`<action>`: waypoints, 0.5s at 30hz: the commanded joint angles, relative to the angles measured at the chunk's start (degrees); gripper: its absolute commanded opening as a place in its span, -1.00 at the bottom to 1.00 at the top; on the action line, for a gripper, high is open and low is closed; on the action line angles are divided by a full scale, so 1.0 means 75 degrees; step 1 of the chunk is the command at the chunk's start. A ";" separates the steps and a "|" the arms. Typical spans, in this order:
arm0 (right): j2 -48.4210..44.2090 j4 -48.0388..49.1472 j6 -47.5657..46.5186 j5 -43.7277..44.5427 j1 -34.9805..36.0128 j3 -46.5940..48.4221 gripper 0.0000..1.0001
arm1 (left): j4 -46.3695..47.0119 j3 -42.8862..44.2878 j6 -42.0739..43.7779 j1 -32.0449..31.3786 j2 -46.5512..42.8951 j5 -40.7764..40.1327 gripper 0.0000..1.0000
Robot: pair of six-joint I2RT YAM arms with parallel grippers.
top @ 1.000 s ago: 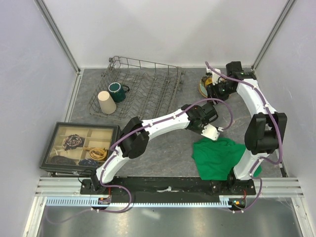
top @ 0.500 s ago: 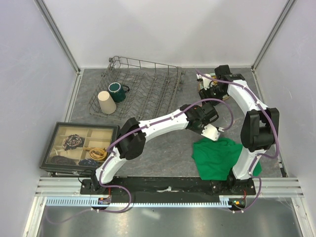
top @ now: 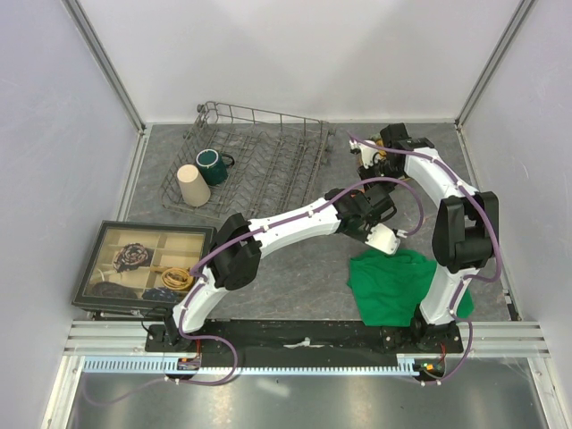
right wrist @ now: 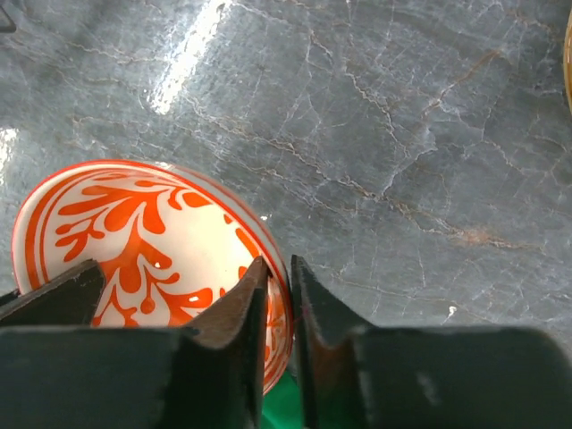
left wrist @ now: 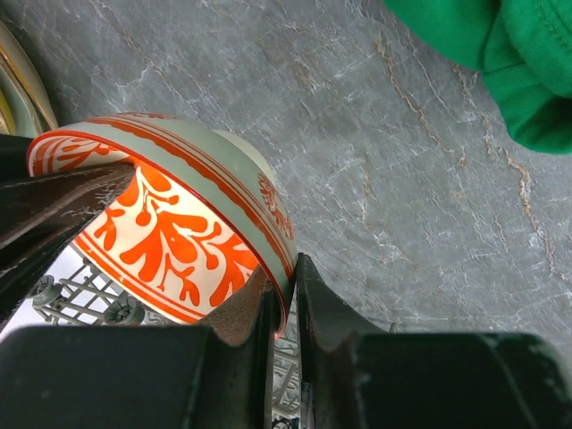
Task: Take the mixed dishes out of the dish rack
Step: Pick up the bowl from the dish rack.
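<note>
Now bowl (left wrist: 179, 241) rim pinched between both arms' jaws.

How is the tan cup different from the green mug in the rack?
The tall beige cup is pale and shows no handle; the dark green mug is dark with a handle. The cup looks taller, the mug squatter. Both sit side by side in the dish rack.
</note>
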 commanded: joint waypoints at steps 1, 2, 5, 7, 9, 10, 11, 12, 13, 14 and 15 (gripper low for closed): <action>-0.0020 0.0247 0.0061 0.0199 0.0005 -0.0069 -0.72 | 0.0402 0.0037 0.0033 -0.0064 -0.0704 -0.0192 -0.97; -0.0020 0.0258 0.0072 0.0222 0.0005 -0.0081 -0.78 | 0.0425 0.0025 -0.0002 -0.0064 -0.0727 -0.0181 -0.97; -0.0055 0.0282 0.0096 0.0292 0.0005 -0.0116 -1.00 | 0.0461 -0.0021 -0.0084 -0.0064 -0.0774 -0.0122 -0.95; -0.0113 0.0305 0.0119 0.0316 0.0005 -0.0128 -1.00 | 0.0484 -0.0033 -0.0119 -0.0052 -0.0798 -0.0145 -0.93; -0.0172 0.0305 0.0131 0.0351 0.0016 -0.0128 -1.00 | 0.0484 -0.0045 -0.0143 -0.0040 -0.0798 -0.0204 -0.90; -0.0184 0.0317 0.0120 0.0363 0.0005 -0.0128 -1.00 | 0.0472 -0.0057 -0.0143 -0.0040 -0.0798 -0.0216 -0.82; -0.0184 0.0294 0.0131 0.0386 0.0016 -0.0128 -1.00 | 0.0484 -0.0080 -0.0155 -0.0029 -0.0844 -0.0204 -0.75; -0.0219 0.0317 0.0143 0.0409 0.0005 -0.0128 -1.00 | 0.0484 -0.0092 -0.0178 -0.0017 -0.0868 -0.0169 -0.64; -0.0231 0.0305 0.0143 0.0421 0.0005 -0.0116 -1.00 | 0.0484 -0.0103 -0.0225 -0.0005 -0.0903 -0.0157 -0.47; -0.0242 0.0294 0.0143 0.0433 0.0016 -0.0116 -1.00 | 0.0484 -0.0127 -0.0225 0.0007 -0.0927 -0.0111 -0.42; -0.0254 0.0305 0.0155 0.0433 0.0005 -0.0116 -1.00 | 0.0519 -0.0150 -0.0237 0.0018 -0.0985 -0.0099 -0.40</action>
